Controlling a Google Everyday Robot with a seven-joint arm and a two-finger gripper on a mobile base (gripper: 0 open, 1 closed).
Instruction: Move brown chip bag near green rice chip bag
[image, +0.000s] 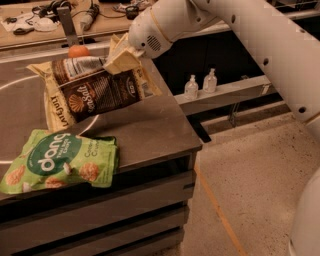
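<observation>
Two snack bags on a dark countertop (155, 131): the gripper (121, 56) is opening to release the upper edge of the brown chip bag (97, 94), tilted just behind the green rice chip bag (59, 161), which lies flat near the front edge.

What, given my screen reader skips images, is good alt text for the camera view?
The gripper of a white robot arm is opening to release the top edge of the brown chip bag, which is tilted over a dark counter, just behind the green rice chip bag lying flat at the counter's front left. An orange sits behind the bags.
</observation>
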